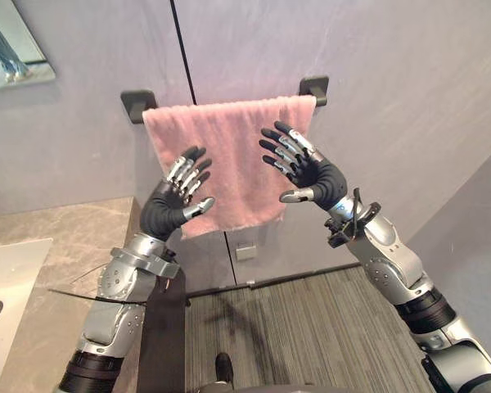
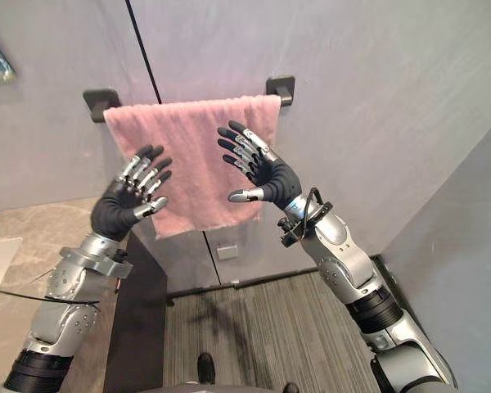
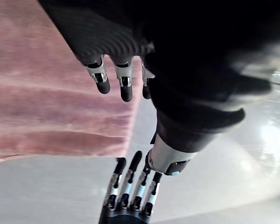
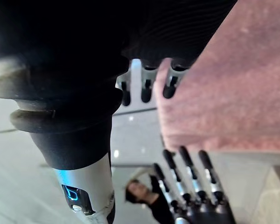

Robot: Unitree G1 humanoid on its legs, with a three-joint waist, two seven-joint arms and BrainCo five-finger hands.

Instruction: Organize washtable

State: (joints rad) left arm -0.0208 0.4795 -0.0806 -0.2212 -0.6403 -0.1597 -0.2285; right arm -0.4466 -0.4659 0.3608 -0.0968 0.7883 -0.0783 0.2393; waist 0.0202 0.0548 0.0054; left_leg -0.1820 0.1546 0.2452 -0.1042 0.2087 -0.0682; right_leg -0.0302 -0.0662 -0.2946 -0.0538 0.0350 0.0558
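A pink terry towel (image 1: pixel 229 151) hangs between two black wall brackets (image 1: pixel 137 104), spanning from one to the other, its lower edge free. I hold my left hand (image 1: pixel 173 203) up before the towel's lower left corner and my right hand (image 1: pixel 313 173) before its right edge, higher up. Both have fingers straight and spread, gripping nothing; whether any fingertip touches the cloth I cannot tell. A grey marble counter (image 1: pixel 74 237) with a white sink (image 1: pixel 8 274) lies to my left.

Both head eyes face the towel (image 1: pixel 229 164) from a little back. Wrist cameras look past the left hand (image 3: pixel 125 86) and right hand (image 4: pixel 147 91), close on that towel.
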